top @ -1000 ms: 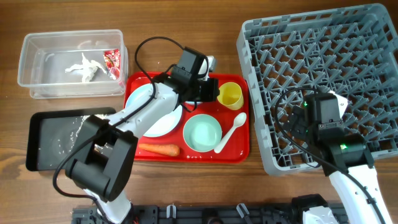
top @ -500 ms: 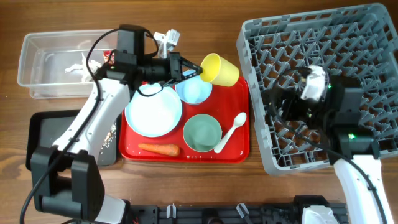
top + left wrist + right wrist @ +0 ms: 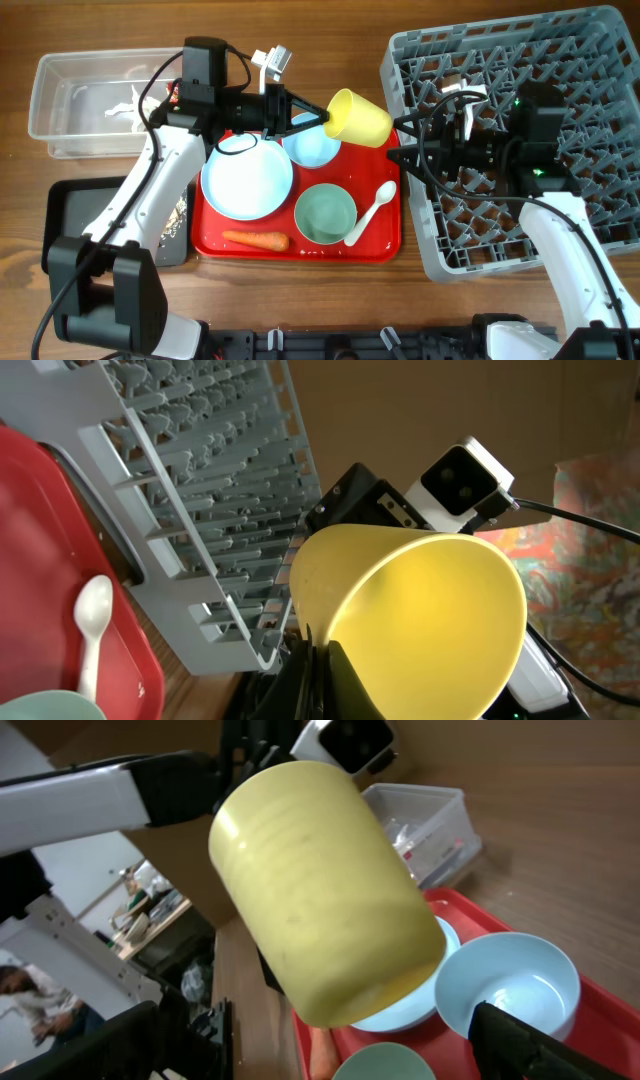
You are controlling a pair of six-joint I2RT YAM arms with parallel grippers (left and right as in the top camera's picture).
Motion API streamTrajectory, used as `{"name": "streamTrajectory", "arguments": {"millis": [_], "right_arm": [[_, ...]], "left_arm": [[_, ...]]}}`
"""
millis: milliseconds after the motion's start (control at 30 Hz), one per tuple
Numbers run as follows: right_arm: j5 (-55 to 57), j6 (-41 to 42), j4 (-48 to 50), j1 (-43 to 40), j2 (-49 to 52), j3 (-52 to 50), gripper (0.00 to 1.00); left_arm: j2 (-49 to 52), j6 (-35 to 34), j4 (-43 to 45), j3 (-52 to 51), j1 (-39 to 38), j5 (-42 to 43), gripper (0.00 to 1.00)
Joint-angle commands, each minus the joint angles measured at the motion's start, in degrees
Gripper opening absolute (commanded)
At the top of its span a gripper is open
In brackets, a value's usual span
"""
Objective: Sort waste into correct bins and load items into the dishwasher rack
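My left gripper [image 3: 322,115] is shut on the rim of the small yellow cup [image 3: 358,117], which it holds tipped on its side above the red tray [image 3: 390,245]. In the left wrist view the fingers pinch the cup [image 3: 420,620] wall at its lower edge. My right gripper [image 3: 400,140] stands open at the left edge of the grey dishwasher rack [image 3: 560,60], its fingers on either side of the cup's base. In the right wrist view the cup [image 3: 320,890] fills the space ahead of the open right gripper [image 3: 335,1020].
The red tray carries a light blue plate [image 3: 246,180], a light blue bowl [image 3: 308,148], a mint bowl [image 3: 325,214], a white spoon [image 3: 372,210] and a carrot [image 3: 255,240]. A clear tub [image 3: 60,110] with a napkin [image 3: 135,105] and a black tray [image 3: 70,220] lie left.
The left gripper took the cup off the tray and lifted it. The right gripper swung left from over the rack until its open fingers reached the cup.
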Motion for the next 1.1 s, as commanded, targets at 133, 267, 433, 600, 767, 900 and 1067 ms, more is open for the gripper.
{"name": "streamTrajectory", "arguments": {"millis": [133, 267, 433, 600, 767, 900, 1067], "right_arm": [[2.01, -0.98, 2.95, 4.33, 1.29, 0.90, 1.00], [2.78, -0.96, 6.16, 5.11, 1.29, 0.90, 0.99], [9.99, 1.86, 7.04, 5.11, 1.33, 0.90, 1.00], [11.80, 1.97, 6.14, 5.11, 1.33, 0.90, 1.00], [14.71, 2.01, 5.90, 5.09, 1.33, 0.90, 1.00], [14.10, 2.01, 5.92, 5.11, 1.33, 0.90, 1.00], [10.64, 1.77, 6.80, 5.11, 1.33, 0.90, 1.00]], "left_arm": [[-0.74, -0.15, 0.13, 0.81, -0.28, 4.70, 0.04], [-0.74, -0.15, 0.11, 0.81, -0.28, 4.94, 0.04], [-0.74, -0.13, 0.11, 0.81, -0.28, 5.38, 0.04], [-0.74, -0.13, 0.13, 0.81, -0.28, 5.35, 0.04], [-0.74, -0.13, 0.11, 0.81, -0.26, 5.35, 0.04], [-0.74, -0.13, 0.52, 0.81, -0.28, 5.33, 0.04], [-0.74, -0.15, 0.74, 0.81, -0.28, 5.35, 0.04]]}}
